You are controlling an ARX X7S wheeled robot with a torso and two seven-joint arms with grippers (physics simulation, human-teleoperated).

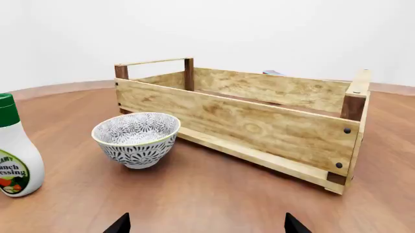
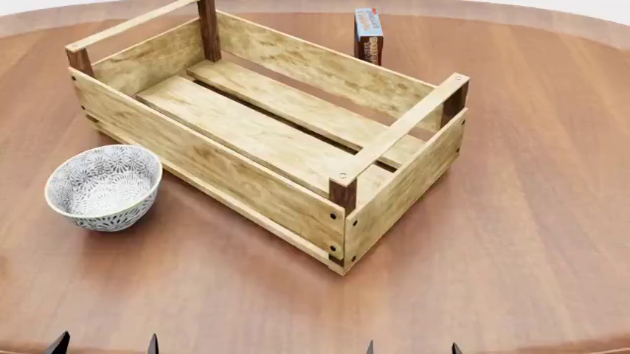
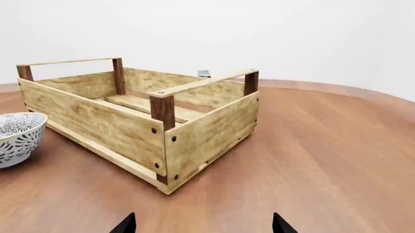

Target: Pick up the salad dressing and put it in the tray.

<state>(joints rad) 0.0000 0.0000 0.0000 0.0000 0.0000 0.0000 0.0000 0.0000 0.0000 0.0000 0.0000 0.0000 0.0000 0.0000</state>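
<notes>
The salad dressing [image 1: 14, 148] is a white bottle with a green cap and a ranch label, upright on the table; it shows only in the left wrist view, beside the bowl, and is out of the head view. The tray [image 2: 236, 188], a light wooden slat crate with dark corner posts, stands empty mid-table; it also shows in the left wrist view [image 1: 259, 121] and the right wrist view [image 3: 97, 119]. My left gripper [image 1: 205, 224] [image 2: 103, 344] is open and empty, low near the table's front edge. My right gripper [image 3: 202, 224] [image 2: 412, 346] is open and empty too.
A white-and-grey flower-patterned bowl [image 2: 103, 186] sits left of the tray, between it and the bottle [image 1: 136, 138]. A small red-and-blue box [image 2: 368, 33] stands upright behind the tray. The round wooden table [image 2: 532, 184] spreads bare to the right.
</notes>
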